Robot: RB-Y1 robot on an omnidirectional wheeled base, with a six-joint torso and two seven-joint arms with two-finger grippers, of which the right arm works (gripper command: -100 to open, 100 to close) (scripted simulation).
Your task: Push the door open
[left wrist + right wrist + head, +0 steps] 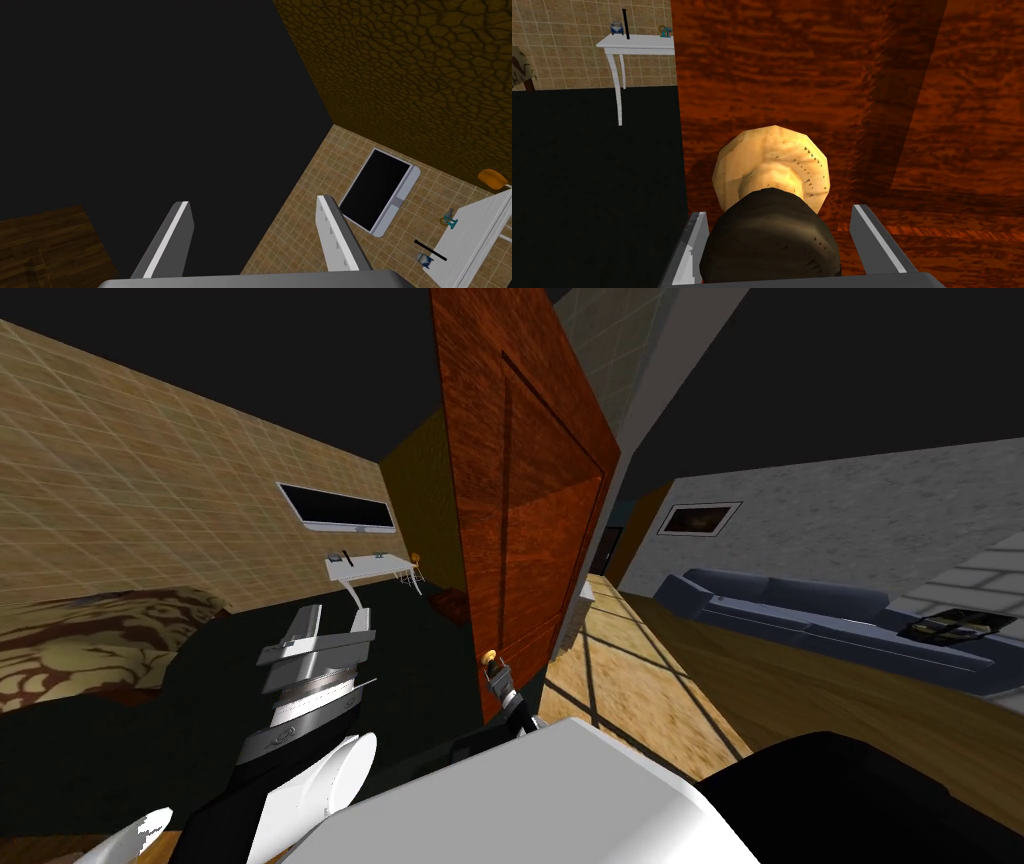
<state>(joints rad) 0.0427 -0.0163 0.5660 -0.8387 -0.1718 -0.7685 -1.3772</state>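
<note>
Right hand (779, 211): released, fingers spread, straddling the dark door knob (769, 245). The knob sits between the two blades, close against the hand's body. One finger (688, 250) looks to touch the knob's side; the other stands just clear. I read it as not clamped.

Just past the knob is a pale tan round rosette (772, 155), flat against the door (812, 75). The door is red-brown wood grain with a recessed panel, straight ahead of the hand. Its free edge runs just beside the finger that touches the knob. From the head view I see the door standing ajar, with the hand at the knob low on it.

Beyond that edge from the hand there is dark floor (587, 175), then a white tabletop (637, 44) on thin curved legs against a tan tiled wall (562, 45). On the tabletop are a small blue-and-white item, an upright black stick and a teal object, all too small for me to name.

Left hand (252, 202): released, fingers apart, gripping nothing, held well apart from the right hand and off the door.

Farthest, on the other side of the door from the right hand, are a wood floor (640, 688), a grey-blue sofa (790, 608) and a framed picture (698, 518) on the grey wall.
</note>
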